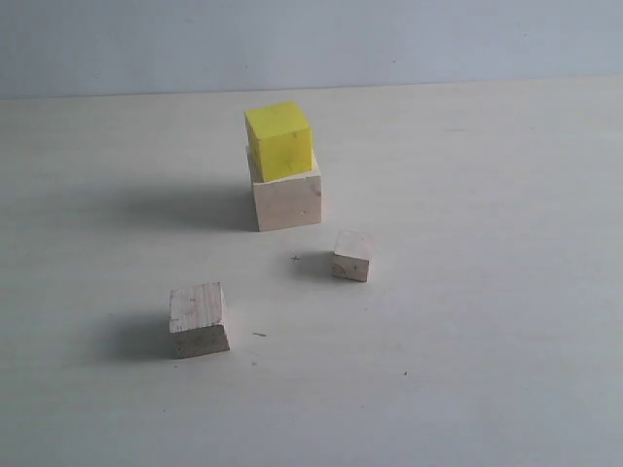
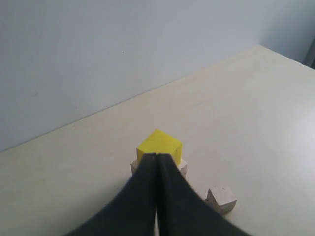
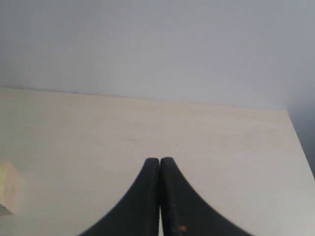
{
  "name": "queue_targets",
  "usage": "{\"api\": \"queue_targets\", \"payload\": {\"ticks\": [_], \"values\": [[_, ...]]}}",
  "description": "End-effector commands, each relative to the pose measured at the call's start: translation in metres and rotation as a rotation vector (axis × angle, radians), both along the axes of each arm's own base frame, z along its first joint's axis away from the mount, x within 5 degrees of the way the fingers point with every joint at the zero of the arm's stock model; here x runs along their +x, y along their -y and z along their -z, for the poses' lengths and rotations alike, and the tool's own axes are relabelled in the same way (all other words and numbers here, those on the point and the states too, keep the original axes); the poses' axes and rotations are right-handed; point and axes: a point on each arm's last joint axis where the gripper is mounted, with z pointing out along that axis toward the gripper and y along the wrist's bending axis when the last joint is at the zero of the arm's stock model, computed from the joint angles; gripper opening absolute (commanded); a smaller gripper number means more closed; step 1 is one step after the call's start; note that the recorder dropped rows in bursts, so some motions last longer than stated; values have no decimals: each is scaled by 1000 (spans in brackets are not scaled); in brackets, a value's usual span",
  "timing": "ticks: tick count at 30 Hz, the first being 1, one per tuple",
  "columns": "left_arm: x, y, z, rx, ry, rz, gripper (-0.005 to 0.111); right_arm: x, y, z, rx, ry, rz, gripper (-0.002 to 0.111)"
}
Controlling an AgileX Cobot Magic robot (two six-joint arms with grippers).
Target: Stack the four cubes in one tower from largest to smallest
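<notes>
Bright yellow cube [image 1: 278, 141] atop large pale wooden cube [image 1: 288, 202], medium wooden cube [image 1: 199, 319], small wooden cube [image 1: 352, 255] lying apart, both arms' jaws pressed together, empty

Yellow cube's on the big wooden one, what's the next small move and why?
Probably open the left gripper and head for the medium wooden cube. The yellow cube already sits on the large wooden cube, so the medium one comes next; it lies alone on the left, and that gripper is shut and empty.
</notes>
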Motion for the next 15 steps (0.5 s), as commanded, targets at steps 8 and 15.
{"api": "queue_targets", "payload": {"ticks": [8, 15], "values": [[13, -3, 39, 45, -31, -66, 0, 42, 28, 98, -53, -136, -40, 0], [55, 11, 88, 105, -194, -92, 0, 83, 21, 182, 245, -299, -182, 0]]}}
